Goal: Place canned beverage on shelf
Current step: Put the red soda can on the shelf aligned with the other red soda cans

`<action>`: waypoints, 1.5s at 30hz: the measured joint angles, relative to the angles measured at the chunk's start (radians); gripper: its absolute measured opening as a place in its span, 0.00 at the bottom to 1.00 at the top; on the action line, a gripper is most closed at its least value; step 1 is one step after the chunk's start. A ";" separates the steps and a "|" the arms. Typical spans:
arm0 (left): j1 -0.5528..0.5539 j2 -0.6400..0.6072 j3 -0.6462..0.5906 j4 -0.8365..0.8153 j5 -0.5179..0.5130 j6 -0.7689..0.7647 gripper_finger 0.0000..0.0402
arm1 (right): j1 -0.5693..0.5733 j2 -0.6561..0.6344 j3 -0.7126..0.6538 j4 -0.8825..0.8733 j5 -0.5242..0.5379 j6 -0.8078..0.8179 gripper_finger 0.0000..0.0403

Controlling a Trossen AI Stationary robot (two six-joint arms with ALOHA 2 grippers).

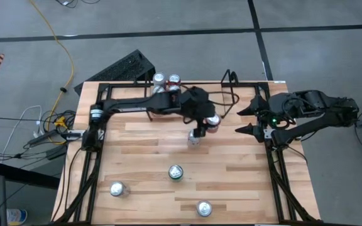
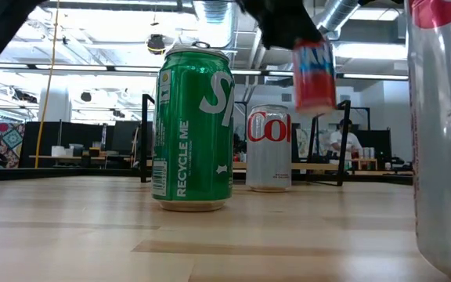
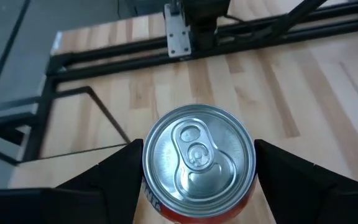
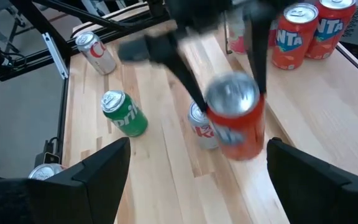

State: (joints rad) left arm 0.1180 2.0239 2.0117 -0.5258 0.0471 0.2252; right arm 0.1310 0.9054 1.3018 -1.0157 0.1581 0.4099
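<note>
Gripping an orange Fanta can (image 4: 235, 118) by its sides, the left pincer (image 1: 211, 123) holds it upright, lifted clear of the wooden worktop (image 1: 143, 157), with the silver top and pull tab facing the wrist camera. In the low view the can hangs in the air above a Diet Coke can (image 2: 268, 149) that stands behind a green Sprite can (image 2: 193, 129). The wire shelf (image 1: 230, 85) sits at the worktop's far edge; two orange Fanta cans (image 4: 306, 31) stand there together. More cans stand scattered over the near half of the worktop. The right pincer (image 1: 251, 118) waits at the worktop's right edge, its fingers spread wide apart and holding nothing.
</note>
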 joint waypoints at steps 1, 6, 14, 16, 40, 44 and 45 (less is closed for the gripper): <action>0.007 -0.021 0.000 -0.020 0.001 0.002 0.64 | -0.001 0.000 0.000 0.000 0.001 0.000 0.87; 0.041 -0.131 0.000 -0.138 -0.008 0.028 0.64 | -0.001 0.000 0.000 0.001 0.006 0.000 0.87; 0.078 -0.186 0.000 -0.363 -0.024 0.069 0.64 | -0.001 0.000 0.000 0.001 0.034 -0.003 0.87; 0.086 -0.186 0.000 -0.407 -0.015 0.068 0.64 | -0.001 0.000 0.000 0.000 0.036 -0.003 0.87; 0.004 -0.386 -0.254 -0.293 -0.074 -0.096 0.64 | -0.003 0.013 0.000 0.010 0.235 0.000 0.87; -0.007 -0.528 -0.518 0.000 -0.108 -0.082 0.64 | -0.013 0.025 0.000 0.027 0.249 0.000 0.87; -0.006 -0.562 -0.573 0.073 -0.124 -0.077 0.64 | -0.021 0.027 0.000 0.034 0.249 -0.001 0.87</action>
State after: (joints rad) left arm 0.1117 1.4624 1.4391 -0.4532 -0.0769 0.1485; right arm 0.1097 0.9323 1.3018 -0.9819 0.4068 0.4091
